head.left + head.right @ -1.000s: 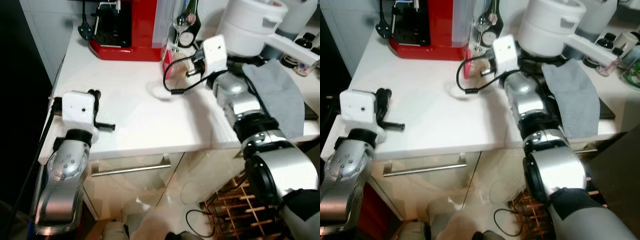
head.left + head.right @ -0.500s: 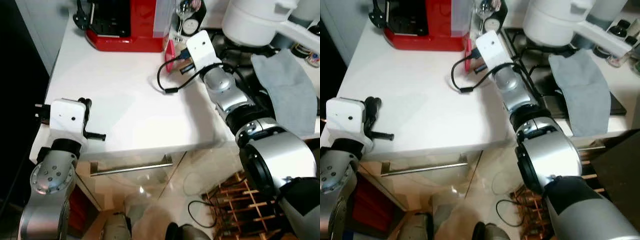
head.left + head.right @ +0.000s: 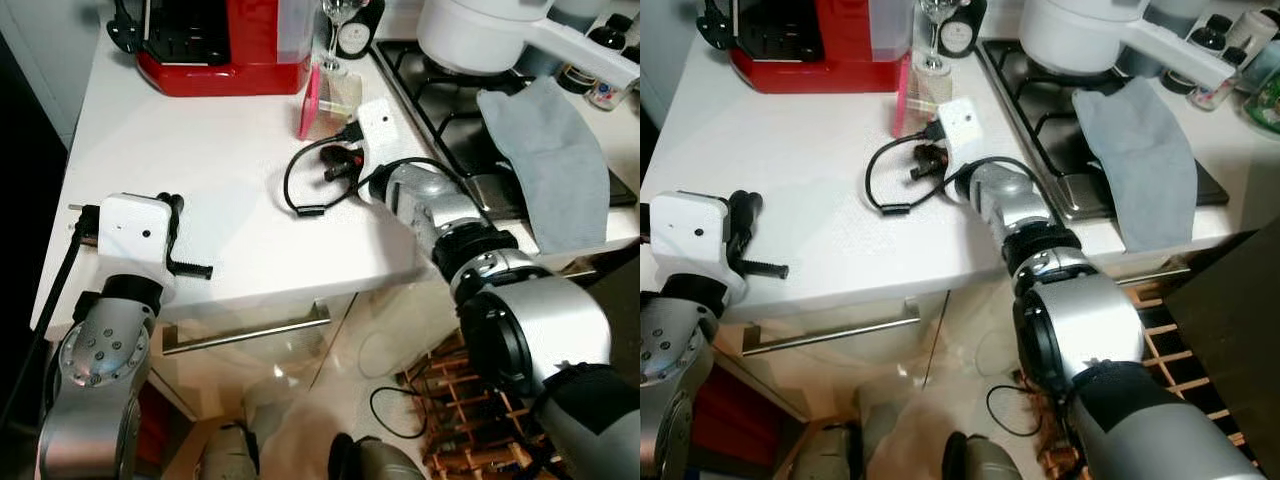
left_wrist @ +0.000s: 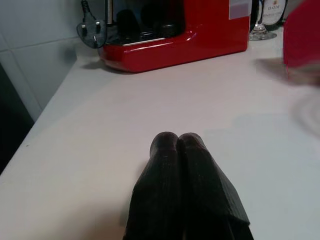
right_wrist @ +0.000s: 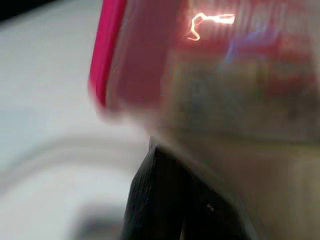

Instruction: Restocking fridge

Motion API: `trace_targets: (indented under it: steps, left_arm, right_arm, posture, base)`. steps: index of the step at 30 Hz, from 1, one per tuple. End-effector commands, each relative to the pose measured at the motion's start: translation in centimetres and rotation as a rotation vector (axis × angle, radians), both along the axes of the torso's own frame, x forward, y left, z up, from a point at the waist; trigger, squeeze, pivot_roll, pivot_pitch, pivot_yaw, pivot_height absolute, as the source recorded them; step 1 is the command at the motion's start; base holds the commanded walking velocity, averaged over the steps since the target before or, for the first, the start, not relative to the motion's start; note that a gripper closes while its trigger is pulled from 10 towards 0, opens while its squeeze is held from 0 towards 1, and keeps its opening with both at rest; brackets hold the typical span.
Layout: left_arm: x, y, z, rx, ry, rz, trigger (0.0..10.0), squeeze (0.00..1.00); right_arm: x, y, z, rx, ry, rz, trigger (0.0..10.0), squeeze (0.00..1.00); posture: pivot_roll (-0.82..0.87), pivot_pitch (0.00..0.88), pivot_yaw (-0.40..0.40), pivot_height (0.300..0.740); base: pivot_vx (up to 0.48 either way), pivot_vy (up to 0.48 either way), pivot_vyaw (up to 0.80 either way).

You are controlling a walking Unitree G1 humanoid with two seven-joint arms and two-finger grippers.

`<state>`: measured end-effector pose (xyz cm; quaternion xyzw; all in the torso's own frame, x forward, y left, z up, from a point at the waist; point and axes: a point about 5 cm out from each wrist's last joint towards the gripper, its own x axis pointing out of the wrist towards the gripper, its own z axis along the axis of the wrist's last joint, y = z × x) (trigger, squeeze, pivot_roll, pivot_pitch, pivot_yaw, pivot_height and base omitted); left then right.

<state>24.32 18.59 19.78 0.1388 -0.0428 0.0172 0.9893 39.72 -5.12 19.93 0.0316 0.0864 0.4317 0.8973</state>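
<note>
I've got the right gripper (image 3: pixel 335 165) mid-frame on the white counter (image 3: pixel 200 150), reaching toward the box (image 3: pixel 330 100) w/ pink lid, which stands on its side just above it, upper centre, next to the red machine (image 3: pixel 225 45). Right wrist view is blurred: box (image 5: pixel 210 75) close up, black fingers (image 5: pixel 165 200) pressed together below it. They look closed w/ nothing between them; can't tell if the tips touch the box.

Left gripper (image 3: pixel 180 235) sits at left-centre near the counter's front edge. In the left wrist view its fingers (image 4: pixel 177 190) are closed tight, empty, resting low over the counter.

Upper right: hob (image 3: pixel 450 110) w/ white pot (image 3: pixel 480 30) and grey cloth (image 3: pixel 545 150). Wine glass (image 3: pixel 340 30) at top centre behind the box.
</note>
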Motion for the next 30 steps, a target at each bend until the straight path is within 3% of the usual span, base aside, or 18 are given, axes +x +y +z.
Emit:
trace_targets:
  steps: [1, 6, 10, 14, 20, 24, 26, 27, 28, 29, 30]
  left_arm:
    - [0.2, -0.2, -0.3, -0.011, 0.008, -0.008, 10.0, 0.00]
    - [0.8, -0.4, 0.0, -0.030, -0.018, -0.003, 10.0, 0.00]
    - [1.2, -0.5, 0.1, -0.036, -0.026, -0.003, 10.0, 0.00]
    - [1.5, -0.7, 0.3, -0.043, -0.043, -0.009, 10.0, 0.00]
    - [1.9, -0.9, 0.1, -0.051, -0.043, -0.017, 10.0, 0.00]
    - [2.6, -1.6, 0.1, -0.065, -0.056, -0.044, 10.0, 0.00]
    - [3.1, -1.9, 0.1, -0.055, -0.058, -0.053, 10.0, 0.00]
    - [3.4, -2.0, 0.0, -0.042, -0.054, -0.054, 10.0, 0.00]
    - [3.4, -2.0, 0.0, -0.042, -0.054, -0.054, 10.0, 0.00]
    - [4.0, -2.4, -0.3, -0.043, -0.042, -0.066, 10.0, 0.00]
    - [4.4, -2.6, -0.4, -0.022, -0.032, -0.072, 10.0, 0.00]
  right_arm:
    - [-0.1, 0.2, 1.2, 0.044, -0.027, 0.072, 10.0, 0.14]
    - [-1.6, -0.6, 2.6, 0.091, -0.100, 0.299, 10.0, 0.14]
    - [-3.0, -1.8, 4.8, 0.146, -0.161, 0.343, 10.0, 0.14]
    - [-6.5, -3.8, 8.2, 0.197, -0.256, 0.441, 10.0, 0.11]
    - [-8.6, -4.6, 9.1, 0.150, -0.291, 0.486, 10.0, 0.09]
    - [-5.4, -5.2, 8.6, 0.109, -0.335, 0.230, 10.0, 0.10]
    - [-3.2, -5.7, 6.8, -0.061, -0.389, 0.008, 10.0, 0.14]
    - [-2.3, -6.0, 6.0, -0.099, -0.392, -0.097, 10.0, 0.18]
    - [-2.3, -6.0, 6.0, -0.099, -0.392, -0.097, 10.0, 0.18]
    - [-1.3, -6.7, 4.9, -0.100, -0.382, -0.273, 10.0, 0.64]
    - [-1.4, -6.8, 4.3, -0.082, -0.367, -0.333, 10.0, 1.00]
  posture:
    - [0.26, 0.159, -0.117, 0.740]
    - [0.23, 0.129, -0.123, 0.740]
    - [0.23, 0.109, -0.127, 0.740]
    - [0.21, 0.080, -0.129, 0.740]
    - [0.19, 0.048, -0.124, 0.740]
    - [0.19, 0.026, -0.123, 0.740]
    - [0.19, 0.005, -0.127, 0.740]
    - [0.19, 0.000, -0.128, 0.740]
    - [0.19, 0.000, -0.128, 0.740]
    - [0.19, 0.000, -0.130, 0.740]
    - [0.18, 0.000, -0.125, 0.740]
  base:
    - [0.000, 0.000, 0.00]
    - [0.000, 0.000, 0.00]
    - [0.000, 0.000, 0.00]
    - [0.000, 0.000, 0.00]
    - [0.000, 0.000, 0.00]
    - [0.000, 0.000, 0.00]
    - [0.000, 0.000, 0.00]
    - [0.000, 0.000, 0.00]
    - [0.000, 0.000, 0.00]
    - [0.000, 0.000, 0.00]
    - [0.000, 0.000, 0.00]
